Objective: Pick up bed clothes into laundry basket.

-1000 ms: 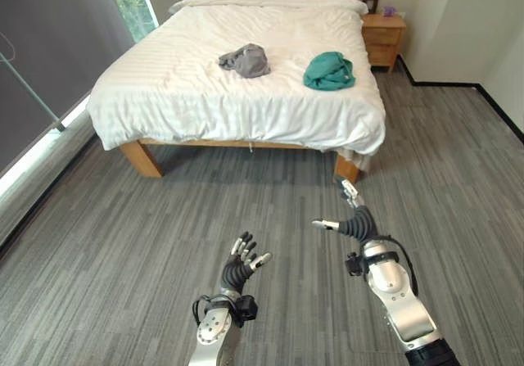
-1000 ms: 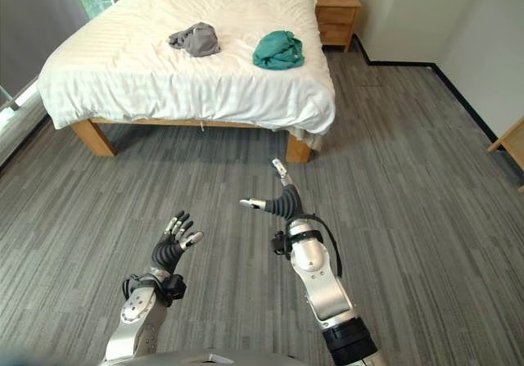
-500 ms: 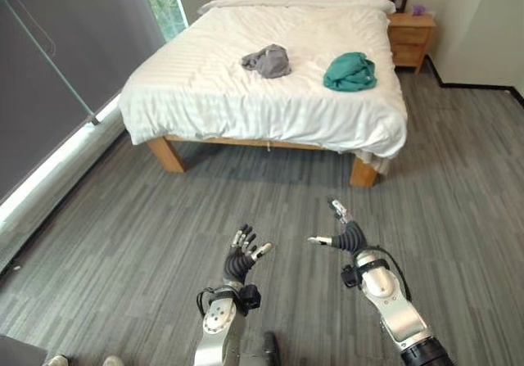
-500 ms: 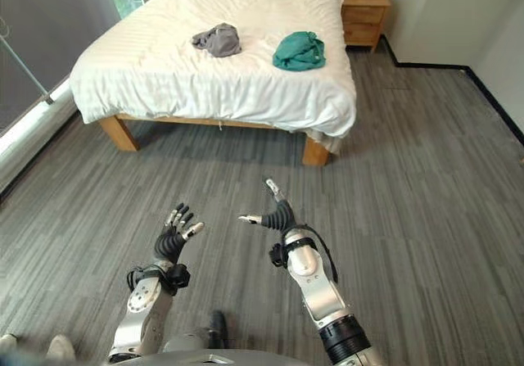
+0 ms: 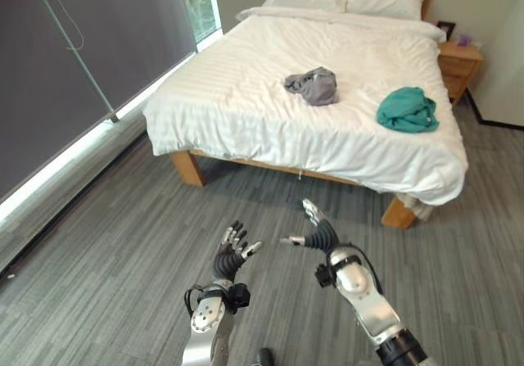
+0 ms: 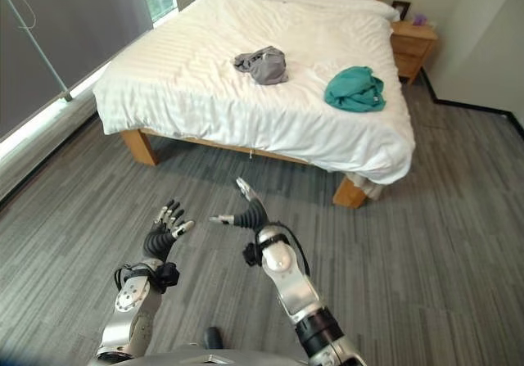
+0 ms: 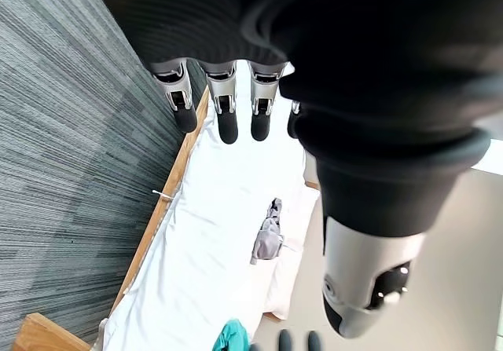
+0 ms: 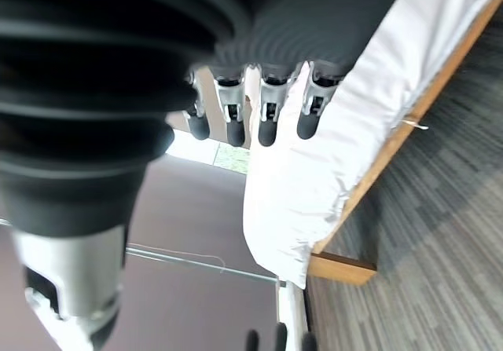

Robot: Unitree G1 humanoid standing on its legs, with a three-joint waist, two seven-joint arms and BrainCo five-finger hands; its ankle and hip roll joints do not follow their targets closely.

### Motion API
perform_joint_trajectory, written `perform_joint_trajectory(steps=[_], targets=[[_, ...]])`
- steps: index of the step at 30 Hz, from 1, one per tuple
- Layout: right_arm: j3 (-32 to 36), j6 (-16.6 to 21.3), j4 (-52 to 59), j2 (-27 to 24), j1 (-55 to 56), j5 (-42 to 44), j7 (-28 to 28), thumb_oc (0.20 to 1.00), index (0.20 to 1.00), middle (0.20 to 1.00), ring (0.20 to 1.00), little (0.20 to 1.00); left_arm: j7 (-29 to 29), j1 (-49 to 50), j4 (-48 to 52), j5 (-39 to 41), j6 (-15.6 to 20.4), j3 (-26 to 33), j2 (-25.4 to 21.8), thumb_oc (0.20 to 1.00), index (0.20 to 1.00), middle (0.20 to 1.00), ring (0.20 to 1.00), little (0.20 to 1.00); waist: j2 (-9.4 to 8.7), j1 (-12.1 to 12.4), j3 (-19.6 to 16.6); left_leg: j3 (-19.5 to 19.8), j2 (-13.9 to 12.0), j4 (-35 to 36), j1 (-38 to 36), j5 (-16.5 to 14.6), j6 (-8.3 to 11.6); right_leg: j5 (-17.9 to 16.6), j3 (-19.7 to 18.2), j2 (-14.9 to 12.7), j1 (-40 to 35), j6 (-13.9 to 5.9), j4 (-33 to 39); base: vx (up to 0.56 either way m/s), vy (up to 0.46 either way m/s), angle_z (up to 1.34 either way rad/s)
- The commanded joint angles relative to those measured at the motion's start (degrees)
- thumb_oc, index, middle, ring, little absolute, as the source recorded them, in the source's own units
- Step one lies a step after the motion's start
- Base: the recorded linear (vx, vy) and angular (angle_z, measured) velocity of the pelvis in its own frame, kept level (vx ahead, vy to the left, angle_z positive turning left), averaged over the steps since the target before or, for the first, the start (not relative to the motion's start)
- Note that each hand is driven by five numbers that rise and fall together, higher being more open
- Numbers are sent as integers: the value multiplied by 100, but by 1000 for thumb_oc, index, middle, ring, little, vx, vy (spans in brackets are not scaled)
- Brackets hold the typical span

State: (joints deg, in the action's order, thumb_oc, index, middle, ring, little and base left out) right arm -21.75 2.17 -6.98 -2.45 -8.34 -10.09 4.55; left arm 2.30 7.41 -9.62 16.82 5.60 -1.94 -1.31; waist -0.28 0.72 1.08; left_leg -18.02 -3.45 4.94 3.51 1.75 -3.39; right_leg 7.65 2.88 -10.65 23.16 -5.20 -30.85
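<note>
Hands: left hand (image 5: 232,254), right hand (image 5: 319,236) empty, fingers wide; grey garment (image 5: 313,85), teal garment (image 5: 407,110) on bed (image 5: 246,112).

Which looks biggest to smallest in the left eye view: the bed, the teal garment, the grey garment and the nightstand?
1. Bed
2. Teal garment
3. Grey garment
4. Nightstand
The garments look close in size; the nightstand is farther away and partly hidden, so its rank is unsure.
</note>
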Motion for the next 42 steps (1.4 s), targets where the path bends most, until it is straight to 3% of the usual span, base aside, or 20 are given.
perform_joint_trajectory(steps=[1, 3, 4, 5, 7, 10, 12, 15, 17, 19, 20, 21, 24, 27, 29, 33, 34, 36, 38, 42], targets=[[333, 292, 244, -286, 16, 121, 104, 1000, 1000, 1000, 1000, 1000, 167, -333, 143, 8, 89, -172, 211, 1000, 1000, 1000, 1000, 1000, -76, -218, -262, -177, -173, 6, -56, 349, 786, -815, 241, 572, -975, 101, 2207, 443, -101, 82], [468, 245, 358, -334, 187, 127, 178, 1000, 1000, 1000, 1000, 1000, 162, -450, 16, -85, -7, -217, 234, 1000, 1000, 1000, 1000, 1000, -161, -392, -280, -162, 4, 6, -383, -39, 816, -1738, 682, 400, -853, -7, 3584, 564, -124, 87], [466, 240, 369, -337, 199, 128, 179, 1000, 1000, 1000, 1000, 1000, 161, -447, 14, -90, -10, -219, 236, 1000, 1000, 1000, 1000, 1000, -143, -416, -274, -133, -7, 6, -394, -53, 812, -1733, 718, 403, -878, -15, 3585, 696, -125, 77], [557, 190, 388, -268, 409, 182, 153, 1000, 1000, 1000, 1000, 1000, 162, -489, -30, -134, -51, -141, 258, 1000, 1000, 1000, 1000, 1000, -167, -421, -312, -327, 134, 6, -759, -370, 791, -1800, 1679, 273, -531, -5, 3585, 476, -75, -24], [616, 169, 460, -316, 538, 173, 137, 1000, 1000, 1000, 1000, 1000, 157, -559, -101, -160, -35, -107, 292, 1000, 1000, 1000, 1000, 1000, -247, -482, -422, -425, 341, 6, -1028, -623, 736, -1882, 2503, 76, -463, 180, 3585, 550, -108, -72], [714, 70, 641, -476, 825, 192, 72, 1000, 1000, 1000, 1000, 1000, 315, -448, -370, -37, -78, -118, 501, 1000, 1000, 1000, 1000, 1000, -186, -753, -656, -284, 502, 6, -1623, -967, 706, -1825, 2402, 192, -792, 510, 3585, 603, -140, 9], [734, 86, 515, -565, 752, 95, 161, 1000, 1000, 1000, 1000, 1000, 209, -476, -434, 2, -88, 4, 512, 1000, 1000, 1000, 1000, 1000, -241, -730, -567, -469, 433, -1506, -1380, -847, 997, -1893, 2429, 153, -1288, 425, 3585, 511, -241, 11], [826, -49, 625, -712, 521, -123, 226, 1000, 1000, 1000, 1000, 1000, 210, -609, -351, -29, 4, 89, 408, 1000, 1000, 1000, 1000, 1000, -519, -597, -345, -425, -206, -4350, -183, -396, 1581, -1720, 2143, 101, -1936, 442, 3585, 438, -281, -49], [879, -97, 738, -867, 285, -424, 309, 1000, 1000, 1000, 1000, 1000, 221, -690, -324, -112, 110, 87, 288, 1000, 1000, 1000, 1000, 1000, -644, -525, -274, -293, -520, -4823, 702, -539, 1539, -1589, 1984, 80, -2080, 480, 3585, 273, -126, -58], [906, -363, 533, -1284, -399, -1304, 594, 1000, 1000, 1000, 1000, 1000, 287, -585, -280, -83, 155, 186, 330, 1000, 1000, 1000, 1000, 1000, -473, -441, -214, -486, -840, -3496, 744, -688, 1254, -1342, 1608, 239, -2179, 389, 3585, 291, 71, -54], [903, -366, 530, -1290, -409, -1308, 596, 1000, 1000, 1000, 1000, 1000, 288, -590, -275, -83, 153, 189, 338, 1000, 1000, 1000, 1000, 1000, -503, -424, -209, -530, -791, -3407, 704, -625, 1239, -1366, 1580, 200, -2163, 391, 3585, 315, 144, -93], [909, -495, 433, -1416, -643, -1501, 700, 1000, 1000, 1000, 1000, 1000, 355, -460, -198, -26, 131, 217, 366, 1000, 1000, 1000, 1000, 1000, -416, -369, -217, -544, -735, -2441, 453, -488, 1156, -1315, 1401, 273, -2198, 378, 3585, 260, 170, -101], [894, -748, -549, -2017, -1672, -2097, 1142, 1000, 1000, 1000, 1000, 1000, 486, -54, 3, 62, 154, 232, 293, 1000, 1000, 1000, 1000, 1000, -218, -121, -175, -111, -900, 6, 583, 438, 1243, -955, 916, 291, -2513, 345, 3585, 440, 260, -134], [774, -940, -1521, -2561, -2239, -2390, 1388, 1000, 1000, 1000, 1000, 1000, 463, -44, 153, 27, 49, 282, 140, 1000, 1000, 1000, 1000, 1000, -208, -112, -138, -224, -1010, 6, 1036, 445, 1313, -792, 880, 279, -2720, 275, 3585, 393, 125, -89], [377, -1110, -2540, -2994, -2663, -2833, 1553, 1000, 1000, 1000, 1000, 1000, 448, 177, 373, -20, -39, 359, -17, 1000, 1000, 1000, 1000, 1000, 1, 19, -272, -97, -879, 6, 719, 729, 1352, -467, 726, 462, -3000, 210, 3585, 523, 208, 11], [-53, -1183, -3993, -2776, -3142, -2949, 1859, 1000, 1000, 1000, 1000, 1000, 454, 281, 423, -76, -56, 413, -199, 1000, 1000, 1000, 1000, 1000, -49, 166, -299, -240, -688, 6, 371, 849, 1170, -392, 625, 483, -3396, 90, 3514, 323, 114, 2], [-162, -1226, -4727, -2620, -3479, -2900, 2010, 1000, 1000, 1000, 1000, 1000, 480, 274, 386, -64, -81, 380, -279, 1000, 1000, 1000, 1000, 1000, -44, 210, -203, -390, -736, 6, 232, 905, 1131, -340, 608, 463, -3071, -113, 2876, 220, 108, -3], [-293, -1189, -5206, -2462, -3807, -2841, 2167, 1000, 1000, 1000, 1000, 1000, 474, 207, 390, -57, -78, 389, -318, 1000, 1000, 1000, 1000, 1000, -14, 275, -173, -568, -801, 6, 247, 893, 1115, -254, 591, 447, -2637, -161, 2581, 41, 60, -36], [-438, -1205, -6198, -2264, -4409, -2735, 2533, 1000, 1000, 1000, 1000, 1000, 652, -19, 422, 5, -98, 174, -326, 1000, 1000, 1000, 1000, 1000, -58, 355, -213, -846, -902, 6, 318, 802, 1223, -817, 1296, 197, -2243, -206, 3170, -6, -43, -62], [-469, -1131, -6681, -2115, -4587, -2633, 2848, 1000, 1000, 1000, 1000, 1000, 797, -157, 451, 142, -35, 84, -192, 1000, 1000, 1000, 1000, 1000, -59, 322, -224, -1008, -864, 6, 306, 742, 1217, -1088, 1960, 55, -2322, -319, 3585, 81, -4, -24]])
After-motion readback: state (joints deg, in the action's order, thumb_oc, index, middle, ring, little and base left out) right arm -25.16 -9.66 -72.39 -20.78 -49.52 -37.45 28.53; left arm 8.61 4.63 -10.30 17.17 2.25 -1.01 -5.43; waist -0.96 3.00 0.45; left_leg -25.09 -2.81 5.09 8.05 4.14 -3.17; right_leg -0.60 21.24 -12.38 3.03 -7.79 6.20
